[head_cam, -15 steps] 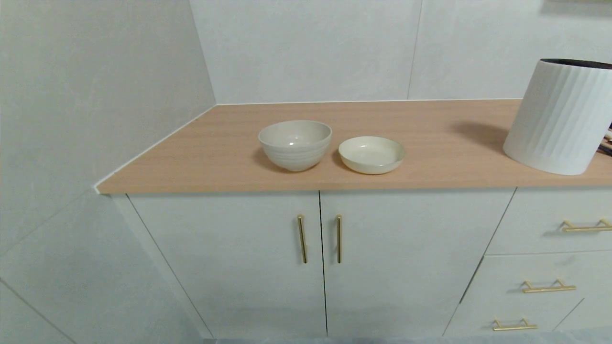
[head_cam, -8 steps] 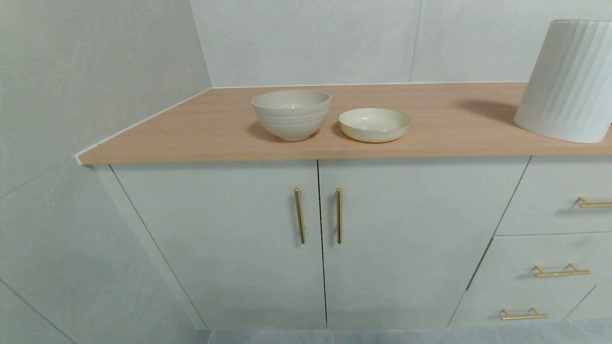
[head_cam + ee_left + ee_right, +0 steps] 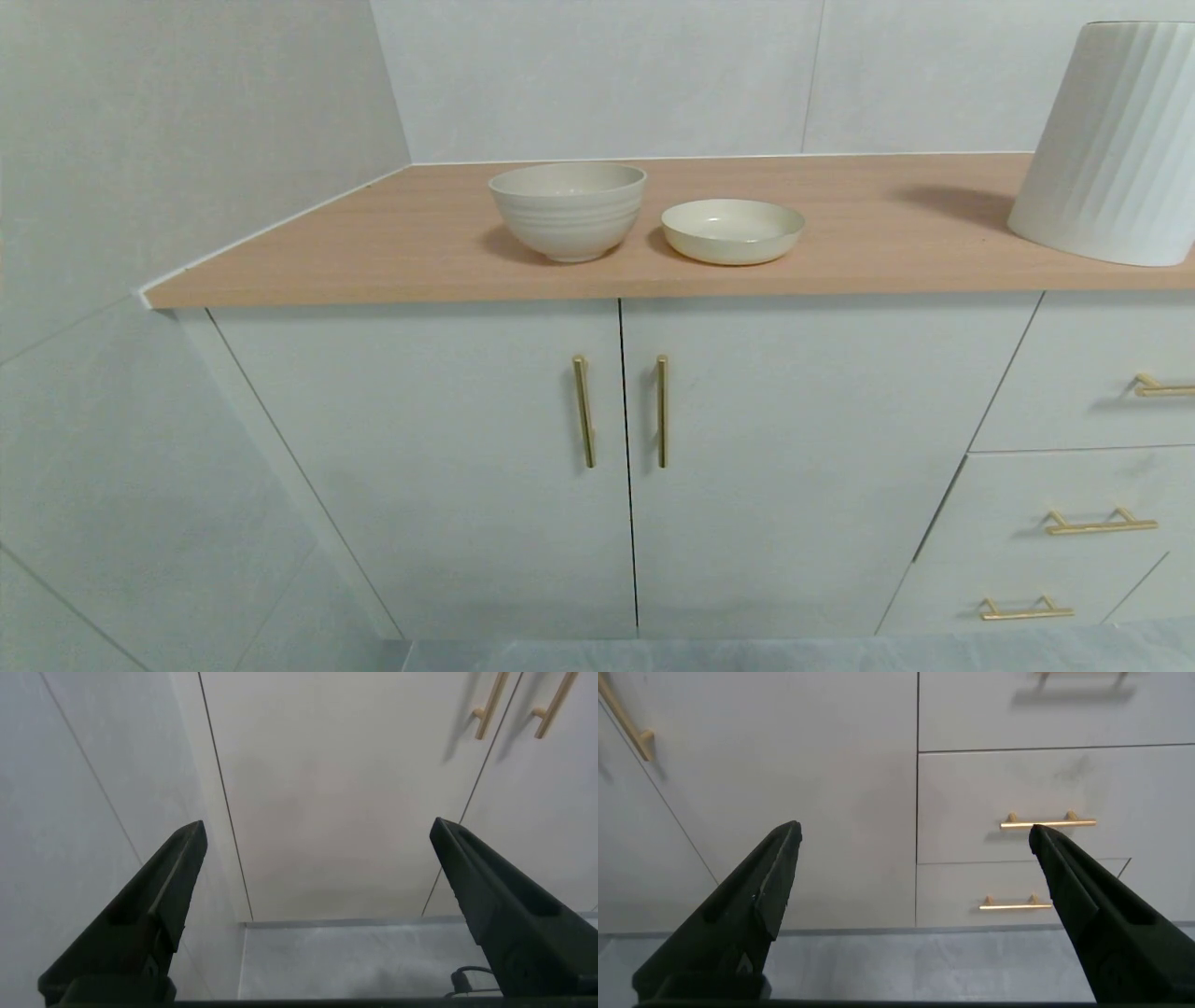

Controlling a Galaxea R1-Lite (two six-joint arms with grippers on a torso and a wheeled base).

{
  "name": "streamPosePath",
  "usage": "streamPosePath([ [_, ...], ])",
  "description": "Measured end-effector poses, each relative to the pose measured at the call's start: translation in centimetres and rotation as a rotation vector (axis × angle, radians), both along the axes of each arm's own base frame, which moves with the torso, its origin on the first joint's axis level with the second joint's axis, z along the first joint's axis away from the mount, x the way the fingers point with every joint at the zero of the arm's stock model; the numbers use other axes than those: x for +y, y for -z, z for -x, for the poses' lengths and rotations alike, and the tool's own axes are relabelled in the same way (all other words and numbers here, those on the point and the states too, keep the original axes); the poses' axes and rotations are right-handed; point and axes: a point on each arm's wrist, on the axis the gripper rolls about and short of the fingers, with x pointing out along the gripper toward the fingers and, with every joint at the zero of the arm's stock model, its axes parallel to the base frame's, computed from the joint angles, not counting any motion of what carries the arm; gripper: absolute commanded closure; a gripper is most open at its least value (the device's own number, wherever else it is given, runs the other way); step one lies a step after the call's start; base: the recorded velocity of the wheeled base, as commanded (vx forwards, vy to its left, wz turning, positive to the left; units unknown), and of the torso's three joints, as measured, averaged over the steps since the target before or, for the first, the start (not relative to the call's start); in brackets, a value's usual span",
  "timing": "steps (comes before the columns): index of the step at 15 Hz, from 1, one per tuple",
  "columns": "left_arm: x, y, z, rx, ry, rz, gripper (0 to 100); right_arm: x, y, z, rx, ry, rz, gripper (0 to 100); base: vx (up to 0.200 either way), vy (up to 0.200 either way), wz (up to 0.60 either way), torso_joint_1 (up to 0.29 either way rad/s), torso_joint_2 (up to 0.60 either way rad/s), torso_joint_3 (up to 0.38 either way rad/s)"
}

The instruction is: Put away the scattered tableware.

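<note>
- Our deep, pale grey ringed bowl (image 3: 568,210) and flat cream dish (image 3: 732,230) sit side by side, just apart, on the brown wooden counter (image 3: 401,252).
- Our left gripper (image 3: 316,831) and right gripper (image 3: 913,833) hang low by the white cupboard (image 3: 448,467), both spread wide, holding nothing.
- We think a door comes first: we line up with a thin gold handle (image 3: 583,411), grab it squarely and pull slowly.

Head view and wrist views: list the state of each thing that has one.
Bowl, upright on the counter.
Dish, upright, empty, beside the bowl, not touching.
Cupboard doors, both shut.
Drawers, shut.
Left hand, open, empty.
Right hand, open, empty.
</note>
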Motion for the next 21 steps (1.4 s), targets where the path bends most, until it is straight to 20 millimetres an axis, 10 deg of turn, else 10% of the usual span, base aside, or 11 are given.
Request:
streamPosePath([
  [9,0.0,0.0,0.0,0.000,-0.001,0.000,0,0.0,-0.4,0.1,-0.015,-0.001,0.052,0,0.000,0.000,0.00,0.000,0.00,0.000],
  [13,0.0,0.0,0.0,0.000,-0.001,0.000,0,0.2,-5.1,0.9,-0.109,-0.099,0.020,0,0.000,0.000,0.00,0.000,0.00,0.000],
  [21,0.0,0.0,0.0,-0.001,0.000,-0.002,0,0.8,-9.9,-6.1,0.188,-0.321,-0.016,0,0.000,0.000,0.00,0.000,0.00,0.000],
])
